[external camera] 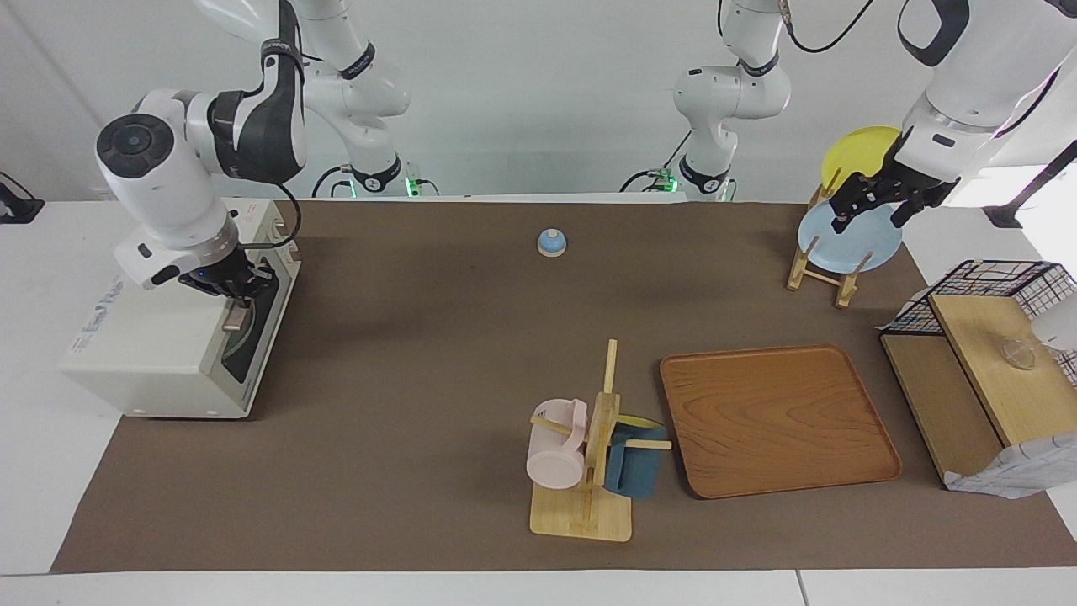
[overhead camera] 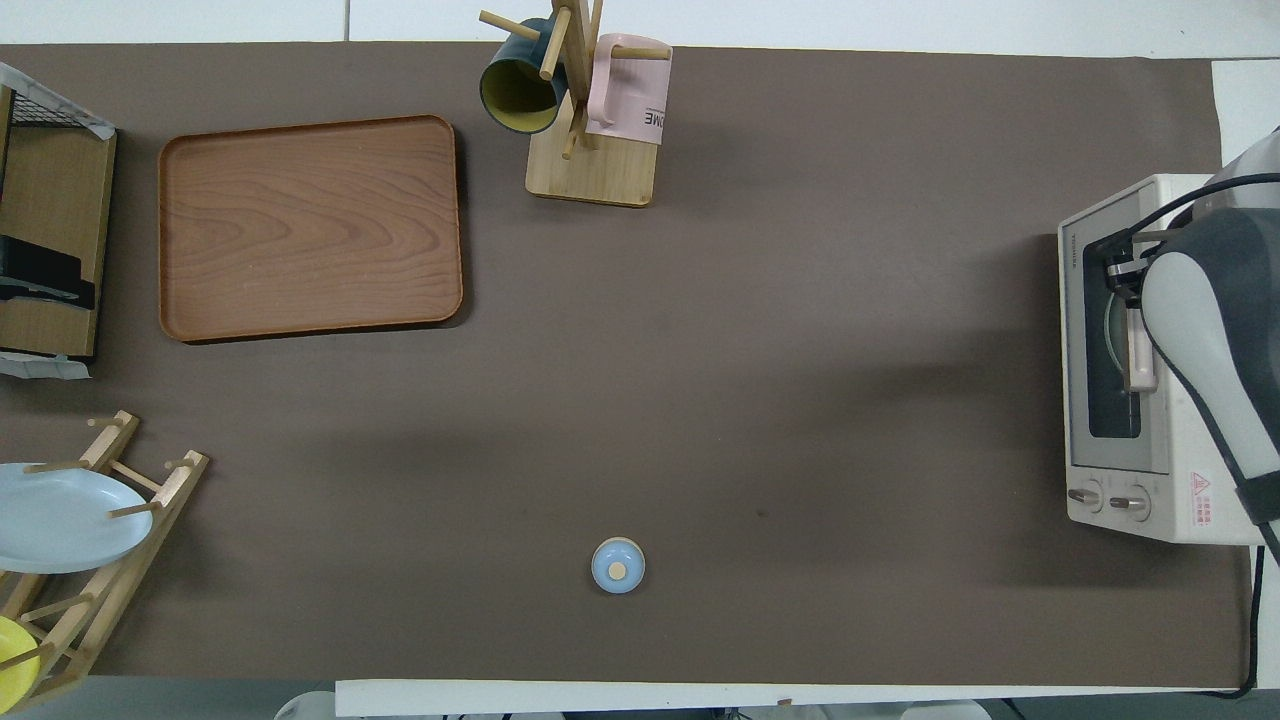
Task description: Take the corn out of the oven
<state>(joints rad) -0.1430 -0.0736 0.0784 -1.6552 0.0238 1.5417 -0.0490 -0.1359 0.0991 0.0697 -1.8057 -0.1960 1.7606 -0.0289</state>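
Note:
The cream-white oven (external camera: pixel 151 353) stands at the right arm's end of the table, also in the overhead view (overhead camera: pixel 1130 470). Its dark glass door looks shut, with the tan handle (external camera: pixel 238 320) across it. The corn is hidden. My right gripper (external camera: pixel 240 290) is low over the door, right by the handle (overhead camera: pixel 1140 360), and it also shows in the overhead view (overhead camera: pixel 1118 270). Whether it touches the handle I cannot tell. My left gripper (external camera: pixel 871 210) is open and empty, over the plate rack (external camera: pixel 829 269).
The rack holds a blue plate (external camera: pixel 850 244) and a yellow plate (external camera: pixel 858 151). A wooden tray (external camera: pixel 774 421) and a mug tree (external camera: pixel 589 454) with two mugs stand farther from the robots. A small blue bell (external camera: pixel 551 242) is near the robots. A wire basket (external camera: pixel 984 286) is beside the tray.

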